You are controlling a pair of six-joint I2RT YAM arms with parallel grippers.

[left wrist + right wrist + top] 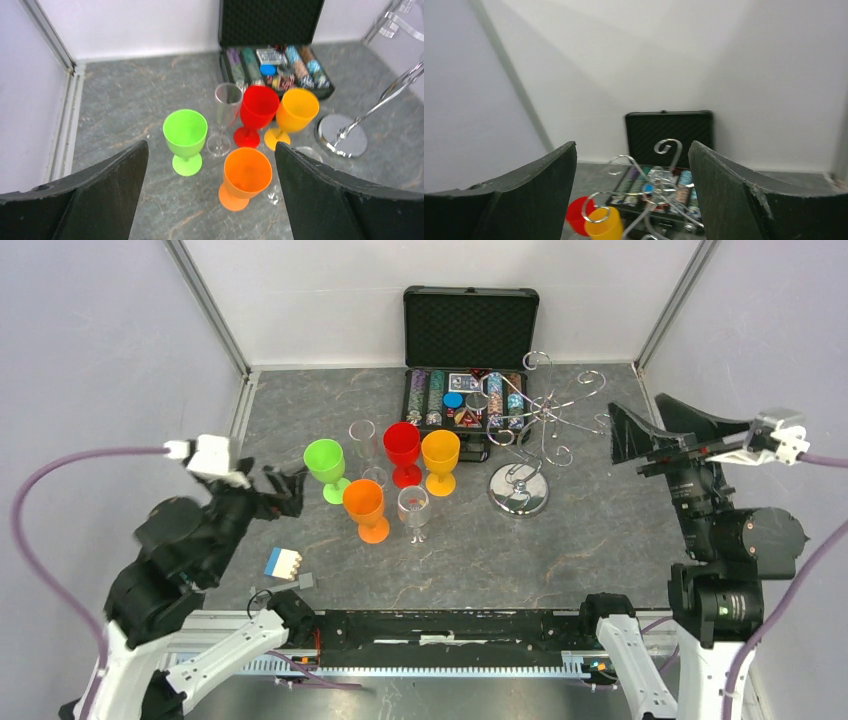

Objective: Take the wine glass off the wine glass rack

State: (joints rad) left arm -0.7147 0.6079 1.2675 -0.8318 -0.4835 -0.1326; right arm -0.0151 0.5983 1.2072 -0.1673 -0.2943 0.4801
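Left gripper [211, 145] has its jaws spread wide with nothing between them, tilted down over the left side of the table [600, 540] and looking at the glass cluster. Right gripper [631, 144] is also wide apart and holding nothing, raised at the right side and aimed toward the back wall. All the glasses stand upright on the table. The green wine glass [324, 462] is nearest the left gripper, at its 2 o'clock in the top view. The orange wine glass [365, 505] stands at 4 o'clock of the green one. The red wine glass [402, 445] and yellow wine glass [440, 452] stand side by side behind it. A clear wine glass [413, 508] is just beside the orange one at 3 o'clock, and a second clear glass [362, 435] is at 9 o'clock of the red one. The wine glass rack [545, 420] stands at 3 o'clock of the cluster on its round shiny base [518, 490], hook arms spreading toward 12 to 2 o'clock. The open black case [470, 330] of chips sits at the table's 12 o'clock, and print on its contents is too small to read. A small blue-and-white block [283, 562] lies at 7 o'clock of the orange glass, with a grey square [306, 580] beside it.
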